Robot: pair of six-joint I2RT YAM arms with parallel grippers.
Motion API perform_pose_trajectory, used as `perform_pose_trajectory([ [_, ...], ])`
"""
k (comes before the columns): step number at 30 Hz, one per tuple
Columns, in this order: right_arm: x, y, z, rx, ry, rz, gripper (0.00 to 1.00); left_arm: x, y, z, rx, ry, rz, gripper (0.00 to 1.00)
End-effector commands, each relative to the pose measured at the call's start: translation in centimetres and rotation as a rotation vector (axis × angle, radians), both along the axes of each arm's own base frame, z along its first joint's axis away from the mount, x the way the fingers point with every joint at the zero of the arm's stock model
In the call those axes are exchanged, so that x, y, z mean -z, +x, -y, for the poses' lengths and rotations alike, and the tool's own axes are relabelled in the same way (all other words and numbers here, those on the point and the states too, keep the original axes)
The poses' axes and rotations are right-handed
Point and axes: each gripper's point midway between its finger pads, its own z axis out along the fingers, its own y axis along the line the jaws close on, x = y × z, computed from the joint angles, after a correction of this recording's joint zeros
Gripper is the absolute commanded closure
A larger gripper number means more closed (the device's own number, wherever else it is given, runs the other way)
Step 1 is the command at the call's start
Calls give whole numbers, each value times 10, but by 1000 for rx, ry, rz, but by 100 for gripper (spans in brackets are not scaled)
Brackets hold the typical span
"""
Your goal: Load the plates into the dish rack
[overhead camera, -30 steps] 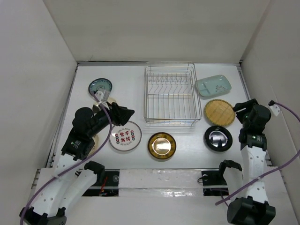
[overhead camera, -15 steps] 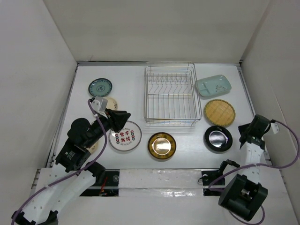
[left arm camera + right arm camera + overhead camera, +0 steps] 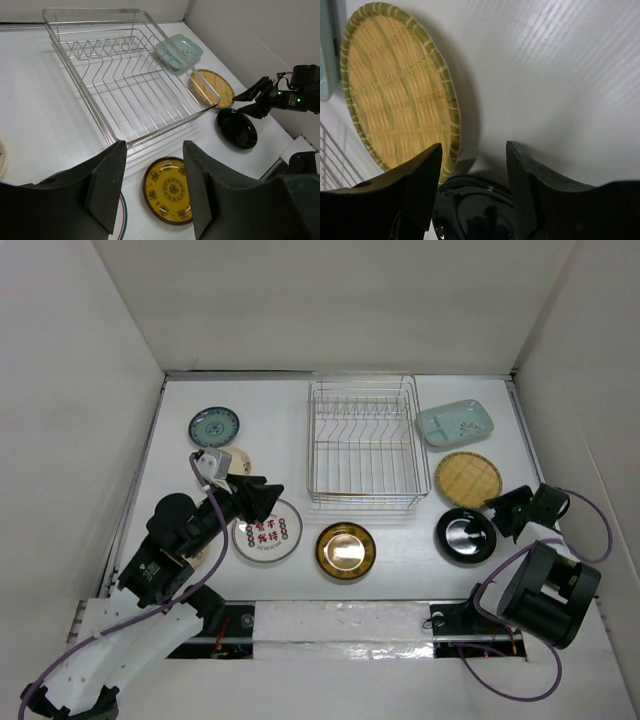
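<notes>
Hovering over tabletop (image 3: 290, 440), left claw (image 3: 154, 147), jaws apart, hides edge of red-character plate (image 3: 270, 538); right claw (image 3: 472, 150), jaws apart, low beside black plate (image 3: 470, 205), partly cut off; dish rack (image 3: 362, 502) behind.

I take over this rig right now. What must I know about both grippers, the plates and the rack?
Left gripper: open, empty, over the far edge of the white plate with red characters.
Right gripper: open, empty, low beside the black plate, near the woven plate.
Dish rack: no plate in it.
Also on the table: teal plate, two cream plates, gold plate, pale green plate.
Done: nothing loaded.
Left: all eight plates.
</notes>
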Motion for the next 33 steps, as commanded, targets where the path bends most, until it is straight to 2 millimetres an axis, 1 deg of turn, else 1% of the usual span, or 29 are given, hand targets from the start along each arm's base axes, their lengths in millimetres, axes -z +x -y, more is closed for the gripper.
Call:
perform_pose_trajectory([
  [1, -8, 17, -2, -57, -2, 95, 41, -8, 1, 0, -6, -9, 29, 54],
  [2, -4, 18, -3, -50, 22, 89, 43, -7, 2, 0, -8, -8, 28, 54],
  [4, -2, 21, -5, -49, 39, 98, 45, -5, 3, 0, -9, -3, 24, 53],
  [7, 3, 25, -2, -28, 65, 110, 52, -4, 5, 0, -15, 1, 19, 53],
  [8, 2, 27, -1, -17, 70, 125, 57, -4, 4, 0, -14, 2, 18, 53],
  [10, 5, 29, -1, -7, 84, 131, 60, -3, 5, 0, -15, 6, 13, 53],
  [13, 5, 31, -1, 16, 101, 157, 70, -4, 4, 2, -2, 4, 19, 53],
  [14, 2, 32, 2, 34, 101, 178, 77, -5, 4, 3, 1, 2, 22, 53],
  [15, 3, 31, 2, 39, 105, 179, 82, -4, 4, 4, 8, 4, 20, 53],
  [16, -2, 31, 4, 54, 91, 187, 87, -4, 4, 4, 9, 5, 22, 53],
  [17, -5, 29, 6, 65, 80, 189, 94, -5, 4, 4, 9, 4, 24, 53],
  [19, -8, 20, 14, 116, 51, 167, 99, -4, 5, 5, 8, 6, 21, 53],
  [20, -27, 19, 21, 132, -3, 210, 100, -3, 5, 5, 6, 7, 20, 53],
  [21, -36, 16, 25, 147, -35, 216, 100, -2, 6, 5, 5, 9, 16, 53],
  [22, -42, 8, 32, 185, -71, 188, 100, -2, 6, 5, 6, 9, 16, 53],
  [23, -70, 6, 37, 196, -143, 248, 100, -1, 6, 6, 8, 11, 14, 53],
  [24, -84, 2, 40, 212, -183, 263, 100, -1, 6, 6, 9, 12, 12, 53],
  [25, -91, -8, 44, 243, -216, 244, 100, -1, 6, 6, 10, 14, 12, 53],
  [26, -118, -8, 48, 247, -273, 292, 100, -1, 6, 6, 11, 13, 11, 53],
  [27, -148, -13, 49, 257, -332, 361, 100, 0, 7, 7, 11, 15, 11, 53],
  [28, -167, -15, 50, 264, -367, 393, 100, 1, 7, 7, 13, 16, 8, 53],
  [29, -200, -14, 47, 247, -409, 440, 100, 1, 7, 7, 13, 16, 8, 53],
  [30, -214, -7, 35, 198, -411, 463, 100, 1, 7, 8, 13, 18, 6, 53],
  [31, -220, 0, 33, 192, -414, 453, 100, 2, 8, 8, 11, 19, 5, 53],
  [32, -232, 7, 27, 166, -418, 477, 100, 2, 8, 8, 11, 20, 3, 53],
  [33, -259, 14, 19, 143, -435, 534, 100, 3, 9, 7, 5, 23, 2, 53],
])
